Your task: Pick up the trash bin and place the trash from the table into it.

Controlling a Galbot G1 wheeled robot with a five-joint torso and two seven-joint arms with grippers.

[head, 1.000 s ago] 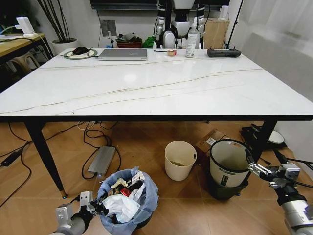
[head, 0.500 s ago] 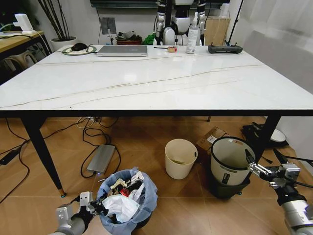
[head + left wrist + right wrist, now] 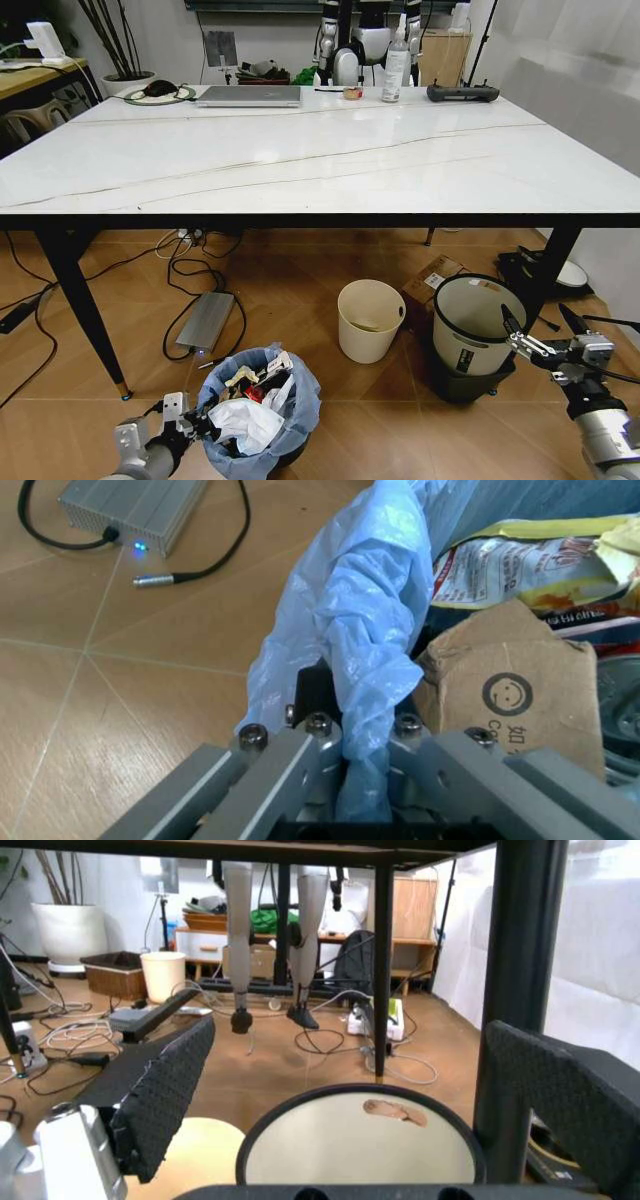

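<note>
Between the earlier head frames and now the whole scene has slid upward in the picture, the far table edge rising and more floor showing, which is camera motion; bin and both grippers keep their places relative to one another. Going left to right in the head view: the left gripper (image 3: 178, 421) sits low at the floor, pressed against the near-left side of the trash bin (image 3: 290, 400), whose light-blue bag overhangs the rim and whose mouth is heaped with the trash (image 3: 245, 420), white tissue uppermost. The left wrist view adds what the head view cannot resolve: the gripper's fingers (image 3: 290, 769) are closed on a gathered fold of the blue bag at the bin's rim, with a torn brown cardboard piece (image 3: 510, 697) and a printed packet (image 3: 520, 559) just inside. A grey power brick (image 3: 208, 323) lies on the floor beyond the bin. The table (image 3: 300, 160) stands above and behind, well apart from the bin. Further right stand a cream bucket (image 3: 369, 320) and a grey-and-black bin (image 3: 470, 325). The right gripper (image 3: 540, 348) hangs low beside that grey bin; the right wrist view shows its two black pads (image 3: 165, 1095) spread apart, holding nothing.
</note>
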